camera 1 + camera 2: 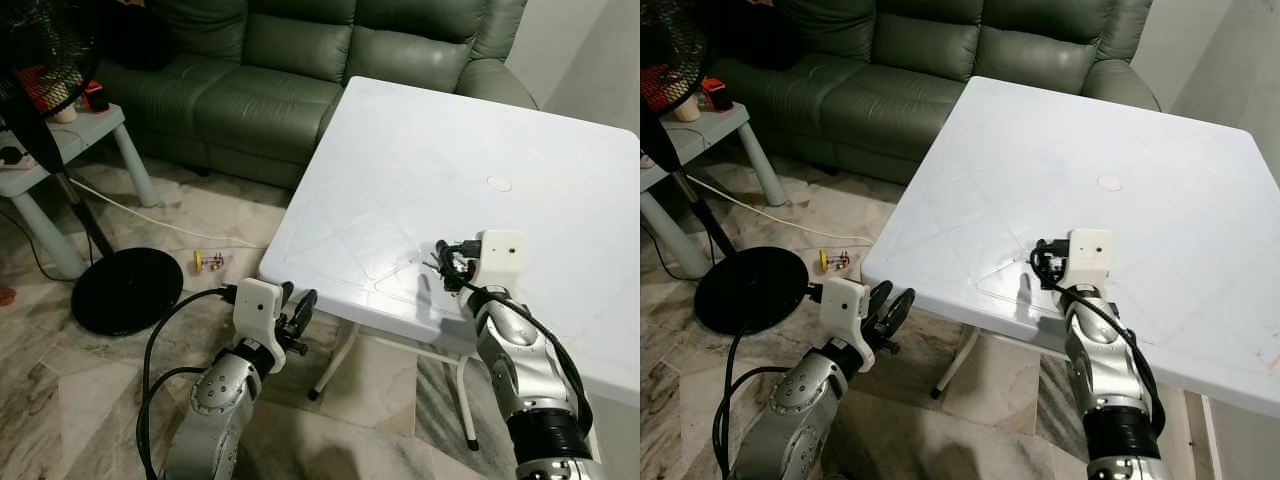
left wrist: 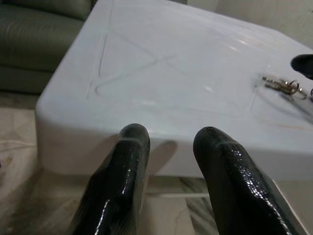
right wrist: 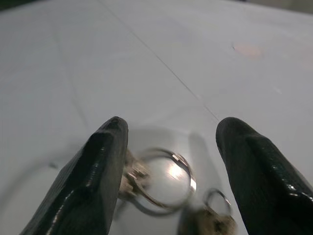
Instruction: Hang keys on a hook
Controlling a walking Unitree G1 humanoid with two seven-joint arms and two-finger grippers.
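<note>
My right gripper point(image 3: 168, 142) sits low over the white table point(image 1: 420, 150), right of centre in the lower part of the head view, fingers spread wide with the keys point(image 3: 166, 183) lying on the tabletop between them. The left fingertip point(image 3: 110, 139) looks to be touching the key ring; the other stands apart from it, and nothing is gripped. The keys lie near the table's front edge, a big ring and a smaller ring beside it, and from my left wrist they show as a small bunch point(image 2: 282, 86) at the far right of the tabletop. My left gripper point(image 1: 297, 312) hangs off the table's near left corner, lower left of centre in the head view, fingers parted a modest way and holding nothing. A small round mark point(image 1: 499, 184) sits on the tabletop beyond the keys. At the top lies a green sofa point(image 1: 300, 60); at upper left a pale side table point(image 1: 90, 130) carries a few small things, and a fan's black round base point(image 1: 125, 290) rests on the marble floor point(image 1: 60, 400). A tiny yellow object point(image 1: 200, 262) lies on the floor beside the base.
</note>
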